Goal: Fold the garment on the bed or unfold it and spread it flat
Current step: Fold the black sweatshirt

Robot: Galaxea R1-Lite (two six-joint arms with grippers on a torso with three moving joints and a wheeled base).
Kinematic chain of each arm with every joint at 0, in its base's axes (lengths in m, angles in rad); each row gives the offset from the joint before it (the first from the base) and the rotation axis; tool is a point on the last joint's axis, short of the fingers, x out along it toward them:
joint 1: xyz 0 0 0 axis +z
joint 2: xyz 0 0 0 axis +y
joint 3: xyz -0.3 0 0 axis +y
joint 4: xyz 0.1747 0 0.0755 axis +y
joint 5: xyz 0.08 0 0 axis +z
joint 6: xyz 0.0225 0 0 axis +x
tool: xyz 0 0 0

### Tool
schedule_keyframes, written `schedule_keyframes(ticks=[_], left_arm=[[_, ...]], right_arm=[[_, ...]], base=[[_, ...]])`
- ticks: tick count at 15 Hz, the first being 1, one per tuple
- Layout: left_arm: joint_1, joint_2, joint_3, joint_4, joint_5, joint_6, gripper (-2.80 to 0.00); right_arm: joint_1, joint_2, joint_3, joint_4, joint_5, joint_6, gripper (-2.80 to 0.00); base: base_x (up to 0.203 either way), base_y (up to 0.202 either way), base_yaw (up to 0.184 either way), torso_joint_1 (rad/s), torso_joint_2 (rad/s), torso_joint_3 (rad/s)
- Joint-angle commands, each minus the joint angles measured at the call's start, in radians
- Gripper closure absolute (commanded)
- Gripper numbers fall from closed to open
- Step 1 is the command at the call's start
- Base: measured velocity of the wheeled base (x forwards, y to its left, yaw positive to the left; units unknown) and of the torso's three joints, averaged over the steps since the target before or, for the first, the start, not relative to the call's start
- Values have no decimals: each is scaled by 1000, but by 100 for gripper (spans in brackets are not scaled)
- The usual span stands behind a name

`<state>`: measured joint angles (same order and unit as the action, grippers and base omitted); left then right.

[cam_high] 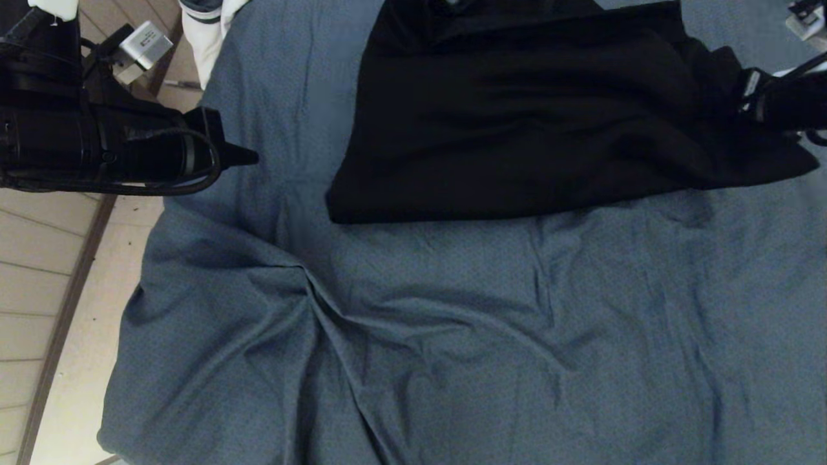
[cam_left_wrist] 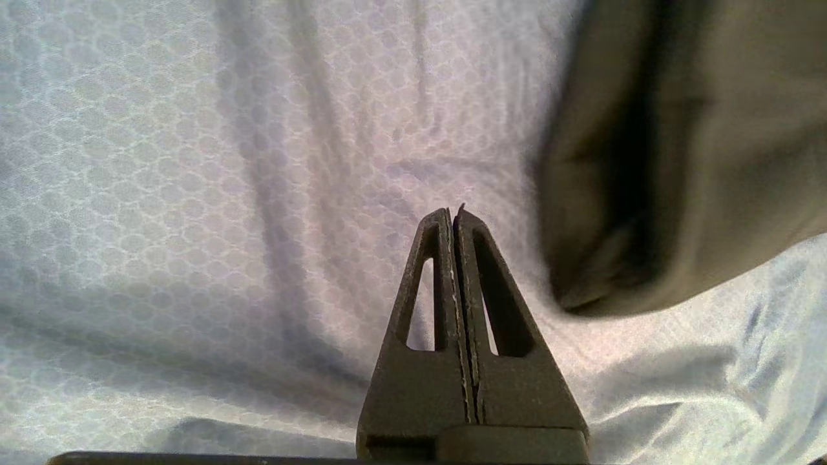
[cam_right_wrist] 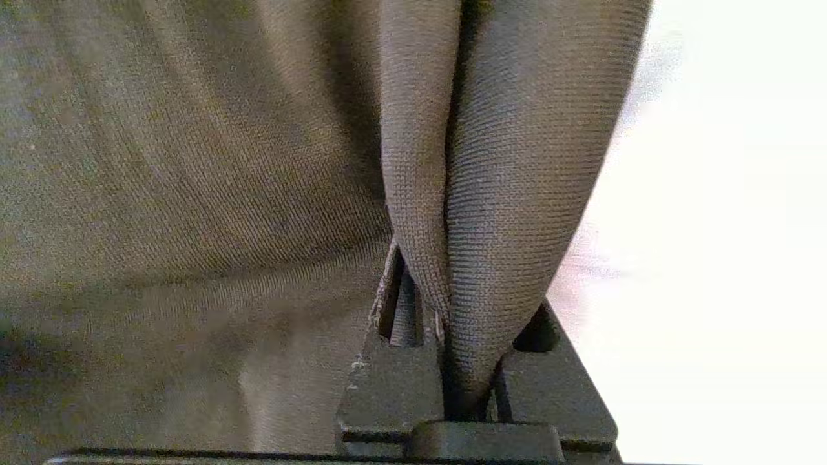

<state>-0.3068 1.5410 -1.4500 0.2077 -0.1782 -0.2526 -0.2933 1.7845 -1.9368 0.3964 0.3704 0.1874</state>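
The large black knit hoodie (cam_high: 543,116) lies in a folded, roughly rectangular slab on the far half of the wide bed with its creased blue-grey sheet (cam_high: 413,336), its near hem straight and its surface softly rumpled. My right gripper (cam_right_wrist: 446,323) sits at the hoodie's right edge, fingers pinched on a raised fold of its ribbed cloth. My left gripper (cam_left_wrist: 455,216) hovers off the hoodie's left edge over bare sheet, fingers pressed together, empty.
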Motion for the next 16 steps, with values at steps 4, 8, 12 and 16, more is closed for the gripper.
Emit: schedule_keyframes(ticks=[4,8,12,16], left_arm=[[-2,-10,0,2,-1,-4,0],[-15,-17,3,7,-1,-4,0],[-31,-25,14,6,-1,-5,0],[-51,-34,26,4,-1,-5,0]], right_arm=[[-245,-36,0,6,44,-20,0],[-444,-68,-13,29,149,-53,0],[-335,-133,-16,26,167,-47,0],[22,-171,-19,0,107,-36,0]], base=[[0,0,0,0,0,0],[0,0,0,0,0,0],[0,0,0,0,0,0],[0,0,0,0,0,0]])
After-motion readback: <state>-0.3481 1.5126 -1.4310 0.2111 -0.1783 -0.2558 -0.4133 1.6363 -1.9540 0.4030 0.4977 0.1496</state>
